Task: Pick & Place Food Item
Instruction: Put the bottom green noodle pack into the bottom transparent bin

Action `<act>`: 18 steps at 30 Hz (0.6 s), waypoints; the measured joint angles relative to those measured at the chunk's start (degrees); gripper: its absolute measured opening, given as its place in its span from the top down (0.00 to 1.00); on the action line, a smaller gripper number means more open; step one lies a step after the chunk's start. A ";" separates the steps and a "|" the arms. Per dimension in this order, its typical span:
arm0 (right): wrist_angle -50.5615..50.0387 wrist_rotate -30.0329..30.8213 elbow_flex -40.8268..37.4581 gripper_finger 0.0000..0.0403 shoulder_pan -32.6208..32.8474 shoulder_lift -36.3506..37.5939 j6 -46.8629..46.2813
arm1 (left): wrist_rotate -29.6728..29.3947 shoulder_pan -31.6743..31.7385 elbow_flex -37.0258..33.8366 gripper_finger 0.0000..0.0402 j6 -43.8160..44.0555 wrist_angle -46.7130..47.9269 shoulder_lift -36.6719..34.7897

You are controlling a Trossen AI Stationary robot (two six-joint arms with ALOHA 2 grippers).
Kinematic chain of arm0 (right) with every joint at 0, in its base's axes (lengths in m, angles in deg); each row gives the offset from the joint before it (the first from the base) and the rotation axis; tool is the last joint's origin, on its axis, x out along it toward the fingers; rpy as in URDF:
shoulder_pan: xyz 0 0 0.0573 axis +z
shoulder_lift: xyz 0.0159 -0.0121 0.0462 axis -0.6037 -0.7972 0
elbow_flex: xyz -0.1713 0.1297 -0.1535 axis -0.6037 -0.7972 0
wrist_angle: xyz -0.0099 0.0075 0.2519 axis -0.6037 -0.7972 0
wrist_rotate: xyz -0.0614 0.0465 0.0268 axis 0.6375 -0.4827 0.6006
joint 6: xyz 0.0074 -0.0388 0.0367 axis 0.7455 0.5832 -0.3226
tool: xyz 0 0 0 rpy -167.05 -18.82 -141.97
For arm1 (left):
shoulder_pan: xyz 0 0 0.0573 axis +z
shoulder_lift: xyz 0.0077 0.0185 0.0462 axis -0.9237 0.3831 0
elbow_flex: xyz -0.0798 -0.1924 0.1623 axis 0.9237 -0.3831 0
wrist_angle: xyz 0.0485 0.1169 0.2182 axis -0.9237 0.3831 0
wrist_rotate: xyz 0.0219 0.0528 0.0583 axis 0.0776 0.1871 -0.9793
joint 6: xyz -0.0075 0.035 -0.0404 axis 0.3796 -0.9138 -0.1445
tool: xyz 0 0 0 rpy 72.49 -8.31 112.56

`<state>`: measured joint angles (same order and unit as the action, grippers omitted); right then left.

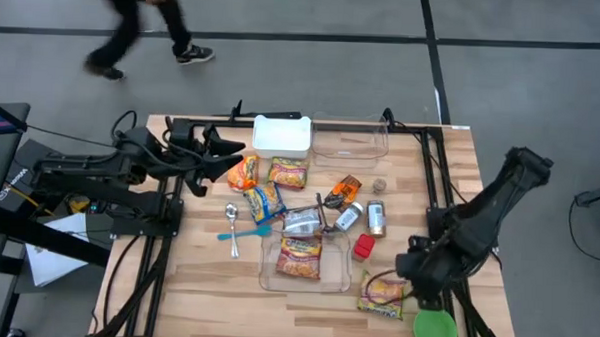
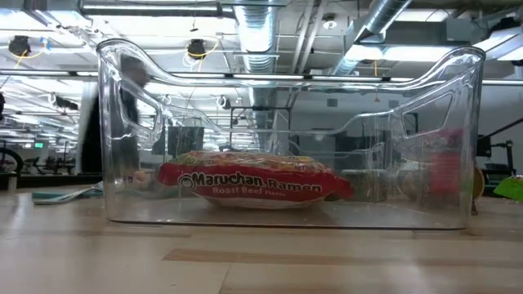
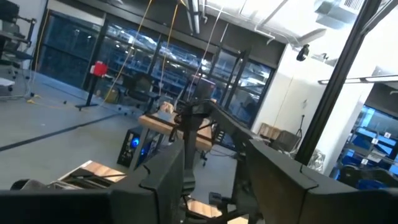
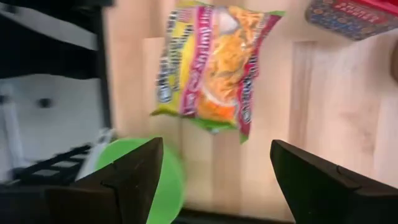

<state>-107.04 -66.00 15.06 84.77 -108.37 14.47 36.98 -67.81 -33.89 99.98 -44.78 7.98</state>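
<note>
Pale wood tabletop (image 1: pixel 196 285), plank stripes in light tan. Centre of the high view: clear plastic bin (image 1: pixel 272 278) with a red and yellow ramen packet (image 1: pixel 300 257) inside; the low view shows white lettering on its red band. Lower right: another ramen packet (image 1: pixel 382 294), yellow and orange with a pink-red band and green trim, next to a bright green round bowl (image 1: pixel 435 330). Upper middle: plain white rectangular box (image 1: pixel 282 135). Left of centre: a shiny silver metal spoon (image 1: pixel 233 227) and a teal plastic utensil (image 1: pixel 243 231). Small red box (image 1: pixel 364 246) right of the bin.
</note>
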 joint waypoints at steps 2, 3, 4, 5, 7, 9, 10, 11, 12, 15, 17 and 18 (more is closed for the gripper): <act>1.03 0.31 0.00 0.28 0.69 -3.54 0.10 | 0.00 0.00 0.00 0.59 0.00 0.29 -0.02; 1.25 0.31 0.00 0.28 1.04 -5.21 0.15 | 0.00 0.00 0.00 0.59 0.00 0.41 0.00; 1.20 0.41 0.00 0.28 1.45 -6.83 0.04 | 0.00 0.00 0.00 0.59 0.01 0.43 0.00; 1.16 0.58 0.00 0.28 1.95 -8.26 -0.02 | 0.00 0.00 0.00 0.59 0.00 0.40 0.00; 0.98 1.56 0.00 0.28 2.94 -10.87 -0.99 | 0.00 0.00 0.00 0.59 0.01 0.39 -0.02; 1.04 2.46 -0.02 0.28 3.85 -13.09 -2.02 | 0.02 0.00 0.00 0.59 0.07 0.48 0.00; 1.22 2.94 -0.02 0.28 4.41 -14.06 -2.26 | 0.02 0.00 0.00 0.59 0.18 0.48 0.00; 1.32 3.63 -0.02 0.28 4.95 -15.00 -2.39 | 0.02 0.00 0.00 0.59 0.21 0.48 0.00; 1.31 4.35 -0.02 0.28 5.47 -15.88 -2.40 | 0.02 0.00 0.00 0.59 0.22 0.50 0.00; 1.31 5.95 -0.03 0.28 6.63 -18.01 -2.48 | 0.04 0.00 0.00 0.60 0.25 0.52 0.00; 1.32 6.76 -0.02 0.28 7.08 -19.11 -3.36 | 0.04 0.00 0.00 0.60 0.46 0.52 0.00; 1.34 7.00 -0.04 0.28 7.11 -19.54 -3.70 | 0.07 0.00 0.00 0.60 0.55 0.52 0.00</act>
<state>-105.70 -59.00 15.01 91.88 -127.91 10.77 37.04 -67.81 -33.89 100.53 -44.26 7.98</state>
